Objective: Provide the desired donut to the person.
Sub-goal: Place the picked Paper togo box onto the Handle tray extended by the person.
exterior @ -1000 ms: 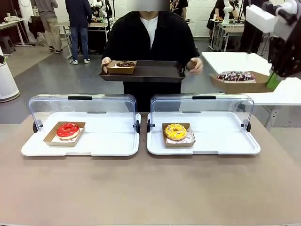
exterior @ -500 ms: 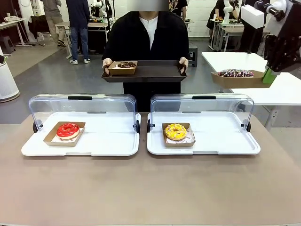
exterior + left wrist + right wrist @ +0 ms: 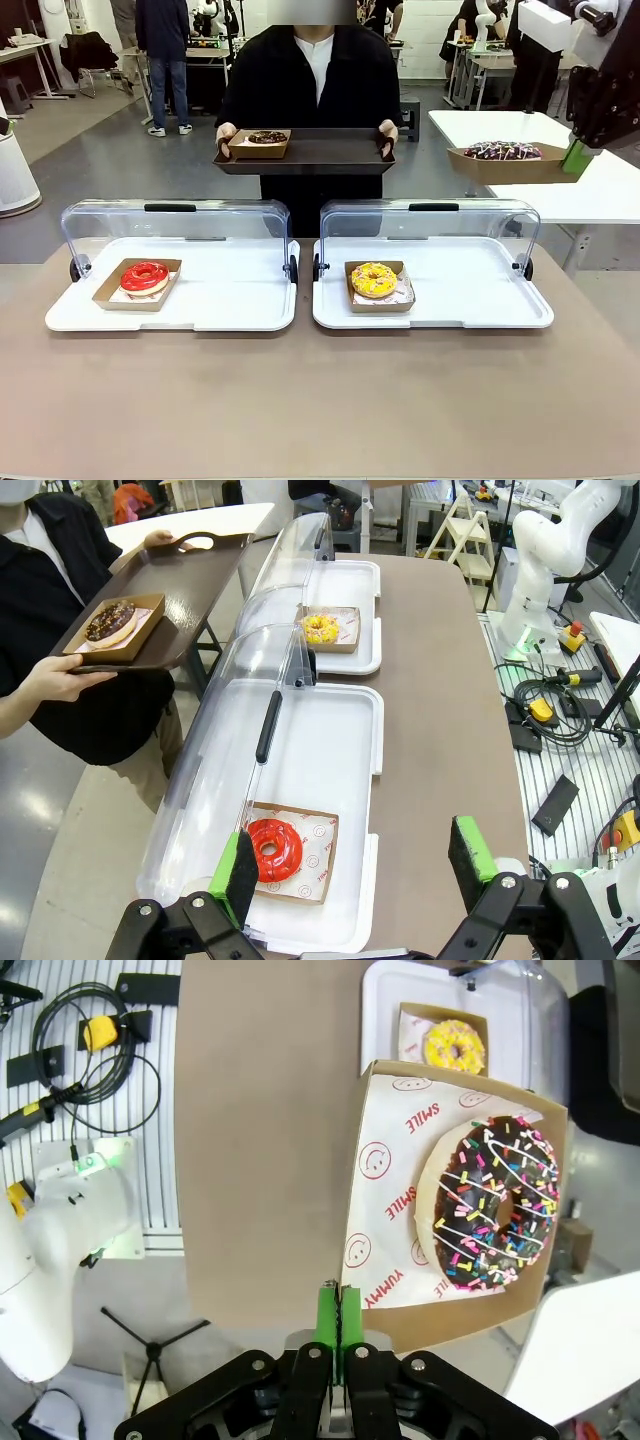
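Handing over the boxed donut. Nearest the robot, two white display trays (image 3: 230, 292) sit side by side on the table (image 3: 320, 400), their clear lids (image 3: 430, 222) swung open. The left one holds a red donut (image 3: 145, 277) and the right one a yellow donut (image 3: 374, 280).

High at the table's far right, the right gripper (image 3: 574, 158) carries a card box (image 3: 500, 167) with a sprinkled donut (image 3: 502, 151). Farthest off, the person (image 3: 310, 80) holds out a dark serving tray (image 3: 330, 150) in both hands (image 3: 388, 132). A chocolate donut (image 3: 266, 137) sits boxed at its picture-left end, and the rest of the tray is bare.

The step in hand appears to be carrying the box across to that tray. The box is gripped by one rim only, with the donut's weight hanging out from the grip, so it should travel level and slowly, passing above the open lids. It should land on the bare part of the tray, beside the box already there. Release should come only once its base lies flat.

The right gripper's jaws are pressed together on the box's rim, green pads pinching the card. The left gripper (image 3: 355, 865) waits beyond the left display tray's end with its jaws wide apart, holding nothing.
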Controlling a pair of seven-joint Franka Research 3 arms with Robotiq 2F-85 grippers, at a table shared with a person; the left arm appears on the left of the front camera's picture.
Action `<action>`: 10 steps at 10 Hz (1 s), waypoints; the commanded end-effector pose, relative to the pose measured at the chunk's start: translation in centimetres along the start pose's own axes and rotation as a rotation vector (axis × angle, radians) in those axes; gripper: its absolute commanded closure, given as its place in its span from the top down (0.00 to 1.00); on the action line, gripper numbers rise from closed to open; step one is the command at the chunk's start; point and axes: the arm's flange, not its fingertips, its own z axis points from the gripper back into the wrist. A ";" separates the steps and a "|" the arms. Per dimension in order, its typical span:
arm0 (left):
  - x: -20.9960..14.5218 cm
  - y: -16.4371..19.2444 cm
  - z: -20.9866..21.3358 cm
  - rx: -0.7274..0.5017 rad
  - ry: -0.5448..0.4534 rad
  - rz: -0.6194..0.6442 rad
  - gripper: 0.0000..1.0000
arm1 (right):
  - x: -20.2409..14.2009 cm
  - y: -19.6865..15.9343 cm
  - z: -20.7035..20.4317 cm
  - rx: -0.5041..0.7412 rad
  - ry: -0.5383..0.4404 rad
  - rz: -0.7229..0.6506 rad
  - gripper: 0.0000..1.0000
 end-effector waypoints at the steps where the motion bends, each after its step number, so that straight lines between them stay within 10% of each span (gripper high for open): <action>1: 0.0 -0.2 0.0 0.001 -0.004 -0.004 1.00 | 0.0 0.1 -0.3 0.004 0.008 -0.010 0.00; 10: 0.0 -0.2 0.0 0.001 -0.004 -0.004 1.00 | 2.9 -1.4 1.9 -0.076 0.017 0.049 0.01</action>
